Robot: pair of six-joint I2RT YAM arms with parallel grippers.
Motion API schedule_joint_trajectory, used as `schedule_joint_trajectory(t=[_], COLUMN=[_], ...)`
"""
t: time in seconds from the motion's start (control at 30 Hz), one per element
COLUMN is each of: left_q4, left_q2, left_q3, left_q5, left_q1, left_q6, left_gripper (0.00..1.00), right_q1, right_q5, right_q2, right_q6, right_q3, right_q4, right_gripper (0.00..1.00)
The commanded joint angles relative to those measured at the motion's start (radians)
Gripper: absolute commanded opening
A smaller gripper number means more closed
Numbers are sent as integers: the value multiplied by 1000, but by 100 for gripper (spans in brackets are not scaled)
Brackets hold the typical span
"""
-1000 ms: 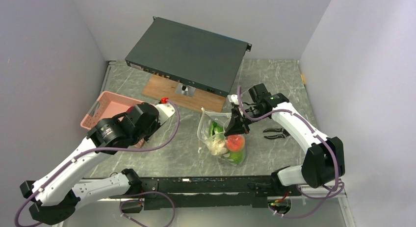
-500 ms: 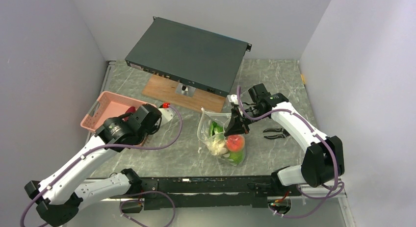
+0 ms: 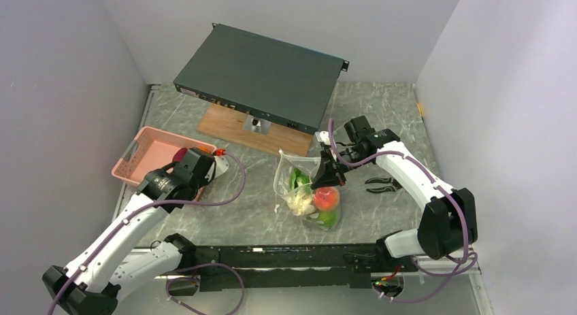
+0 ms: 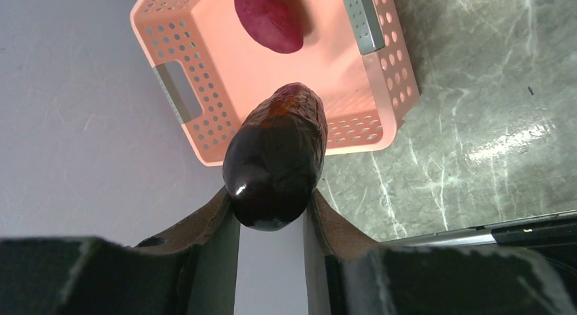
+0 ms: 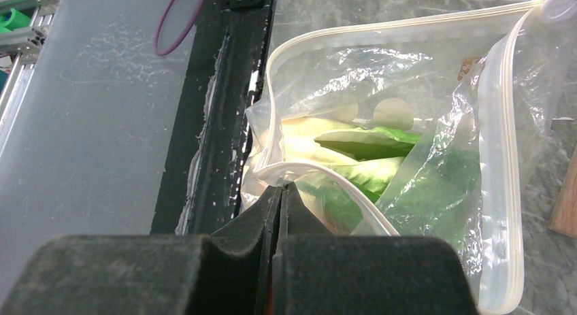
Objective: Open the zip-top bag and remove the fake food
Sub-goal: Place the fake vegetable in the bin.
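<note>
Zip-top bag [image 3: 307, 192], clear crinkly plastic pouch with a white zip strip: slumped at the middle of the table, mouth open. Right gripper [image 5: 280, 199], black, 2 fingers: jaws closed on the near lip of the zip strip, holding the mouth apart.

Progress, as judged: opening done, removal partly done.
- Item 1: dark purple glossy plastic piece [image 4: 275, 165], aubergine-like. It is clamped between the jaws of the left gripper [image 4: 272, 211] and held over the near rim of the pink perforated plastic basket [image 4: 381, 90], not yet set down.
- Item 2: magenta-red plastic piece [image 4: 269, 19], lying in the basket toward its 12 o'clock end in the left wrist view. A sliver of orange lies beside it, too cropped to name.
- Left in the bag: red-pink round fruit [image 3: 326, 198], pale green leafy head [image 3: 298, 203], green pieces [image 3: 297, 177]. Any count beyond 3 cannot be told through the plastic.

Surface: grey marble-patterned table top [image 3: 252, 199], glossy.
- Basket: at 9 o'clock from the bag, well apart.
- Black pliers [image 3: 381, 186]: at 3 o'clock from the bag, near.
- Brown wooden board [image 3: 228, 124]: at 11 o'clock from the bag.
- Dark grey flat metal rack unit [image 3: 262, 77]: propped tilted above the board.

Room: plain pale lilac-grey walls on 3 sides.
</note>
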Motion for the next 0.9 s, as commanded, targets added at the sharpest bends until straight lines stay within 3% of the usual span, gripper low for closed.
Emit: schedule_joint_trajectory(t=[0.0, 0.27, 0.67, 0.87], left_q4=[108, 187, 314, 344], left_q2=[-28, -28, -53, -61], left_q3=[-44, -118, -218, -245], left_q5=[-5, -36, -28, -31], left_q1=[35, 79, 142, 156], left_q6=[75, 133, 189, 197], left_gripper=[0, 1, 27, 35], right_q1=[-4, -4, -4, -5], right_q5=[-10, -10, -10, -6], right_q2=[3, 3, 0, -3], right_q6=[-24, -24, -24, -23], right_q3=[3, 3, 3, 2], right_q4=[20, 21, 22, 22], right_gripper=[0, 0, 0, 0])
